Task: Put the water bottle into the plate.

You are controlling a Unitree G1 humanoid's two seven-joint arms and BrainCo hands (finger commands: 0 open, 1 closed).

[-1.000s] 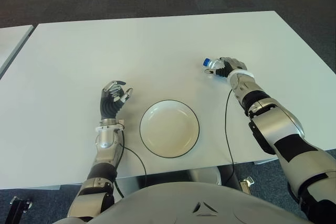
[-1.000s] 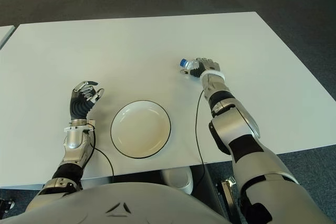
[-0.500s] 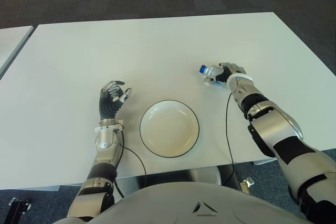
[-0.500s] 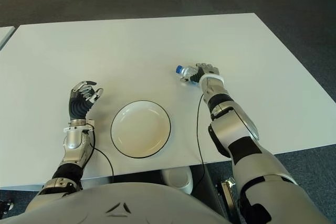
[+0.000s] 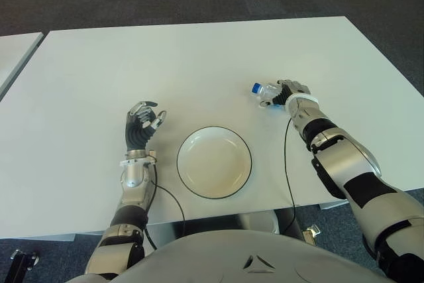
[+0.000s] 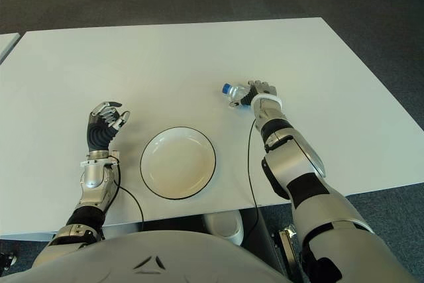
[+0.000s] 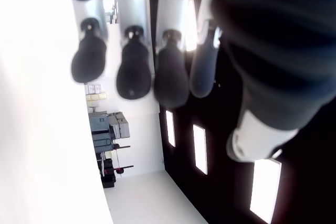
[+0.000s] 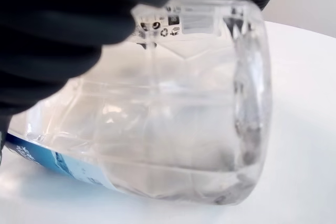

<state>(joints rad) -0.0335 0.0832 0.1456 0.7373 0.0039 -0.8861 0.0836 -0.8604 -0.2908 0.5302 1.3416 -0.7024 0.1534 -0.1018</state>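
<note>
Fingers of the right hand [image 5: 289, 92] are open around the water bottle [image 5: 265, 93], tilted beyond the plate [image 5: 214, 162]; its blue-edged label shows recycling marks (text illegible). Left hand [image 5: 142, 126], loosely curled, holds nothing left of the plate.

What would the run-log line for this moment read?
right hand: open around water bottle, tilted, beyond plate | left hand: closed, idle | plate: empty

Left hand [image 5: 142, 124]: black ribbed palm, silver-grey finger segments, dark rounded fingertips [image 7: 134, 72]. Right hand [image 5: 289, 93]: black fingers, white band at the wrist. Forearms clad in silver shells with black joints; a thin black cable is run along each.
</note>
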